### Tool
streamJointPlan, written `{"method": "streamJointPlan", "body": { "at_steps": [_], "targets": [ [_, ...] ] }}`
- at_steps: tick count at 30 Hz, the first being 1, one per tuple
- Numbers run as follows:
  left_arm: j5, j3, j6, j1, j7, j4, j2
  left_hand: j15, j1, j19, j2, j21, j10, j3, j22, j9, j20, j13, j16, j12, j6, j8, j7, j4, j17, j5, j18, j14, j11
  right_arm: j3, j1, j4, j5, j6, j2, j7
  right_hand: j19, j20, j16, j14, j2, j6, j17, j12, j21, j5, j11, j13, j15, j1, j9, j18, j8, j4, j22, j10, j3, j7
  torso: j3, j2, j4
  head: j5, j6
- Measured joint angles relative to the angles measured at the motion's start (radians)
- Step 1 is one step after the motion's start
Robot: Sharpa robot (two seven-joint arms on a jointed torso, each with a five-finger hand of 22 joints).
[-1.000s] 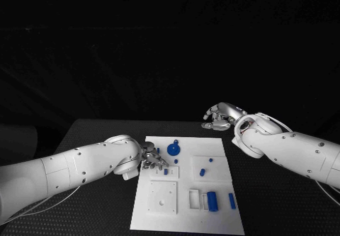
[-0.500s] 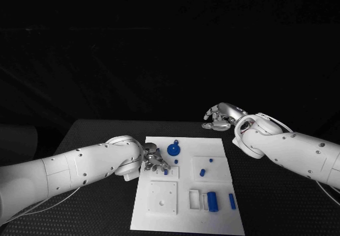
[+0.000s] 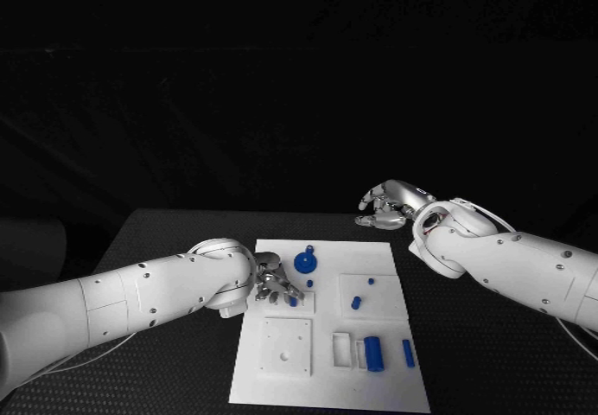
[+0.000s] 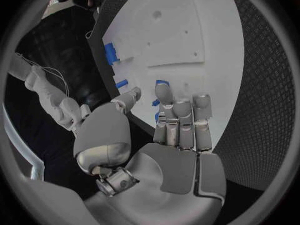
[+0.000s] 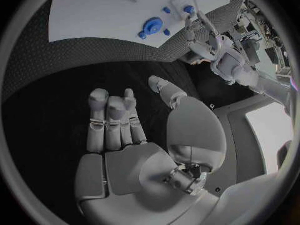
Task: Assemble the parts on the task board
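Two hands: my left hand (image 3: pixel 276 285), fingers loosely apart, grasps nothing, poised over a small blue peg (image 3: pixel 293 302) on the task board (image 3: pixel 374 380). My right hand (image 3: pixel 384 207) idles beyond it, released. Advised: pinch squarely, lift vertically.

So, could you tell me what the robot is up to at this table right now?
It is working on a white task board with small blue parts. The left hand is over the board's left side, fingertips at a small blue peg in a raised white block; whether it grips the peg is unclear. The right hand hangs above the black table beyond the board, fingers apart, holding nothing. A round blue knob and other blue parts lie untouched.
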Motion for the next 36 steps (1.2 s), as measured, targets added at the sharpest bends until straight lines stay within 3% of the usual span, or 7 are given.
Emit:
{"method": "streamJointPlan", "body": {
  "at_steps": [10, 17, 36],
  "targets": [
    [-0.035, 0.000, 0.005, 0.000, -0.011, -0.005, -0.001, 0.002, 0.002, 0.000, 0.002, 0.000, 0.000, 0.004, 0.000, 0.000, 0.000, 0.000, 0.007, 0.000, 0.001, 0.000, -0.004, 0.009, 0.000, 0.000, 0.000, -0.001, 0.000, 0.000, 0.000, 0.000, 0.000, 0.000, -0.001, 0.000, 0.000, 0.000, 0.000, 0.000, 0.000, 0.001, 0.000, 0.000, 0.000, 0.000, 0.000, -0.001, 0.000, 0.000, 0.000, 0.000, 0.000, 0.000, 0.000, 0.000, 0.000, -0.001, 0.0001, 0.000, -0.0001, -0.002, 0.000],
    [-0.045, 0.000, 0.013, 0.000, -0.017, -0.008, 0.003, 0.002, 0.025, 0.000, 0.025, 0.000, 0.000, 0.003, 0.001, 0.001, 0.000, 0.000, 0.011, 0.005, 0.004, 0.004, -0.007, 0.008, 0.000, 0.000, 0.000, -0.001, 0.000, 0.000, 0.000, -0.001, 0.000, 0.000, 0.001, 0.000, -0.001, 0.002, 0.000, 0.000, 0.000, 0.001, 0.000, 0.000, 0.000, 0.000, 0.000, -0.001, 0.000, 0.000, 0.000, 0.000, 0.000, 0.000, 0.000, 0.000, 0.000, -0.002, 0.0000, 0.000, 0.0003, -0.003, 0.000],
    [-0.046, -0.001, 0.023, -0.009, -0.017, -0.026, 0.018, 0.007, 0.071, 0.000, 0.085, 0.000, 0.000, -0.032, 0.000, -0.003, 0.000, -0.003, 0.011, 0.009, 0.004, 0.004, -0.010, -0.038, -0.001, 0.000, 0.000, 0.000, 0.000, 0.000, 0.000, -0.001, 0.000, 0.000, 0.002, 0.000, 0.000, 0.003, 0.000, 0.000, 0.000, 0.002, 0.000, 0.000, 0.000, 0.000, 0.000, -0.002, 0.000, 0.000, 0.000, 0.000, 0.000, 0.000, 0.000, 0.000, 0.000, 0.003, -0.0001, 0.000, 0.0000, -0.007, -0.001]
  ]
}}
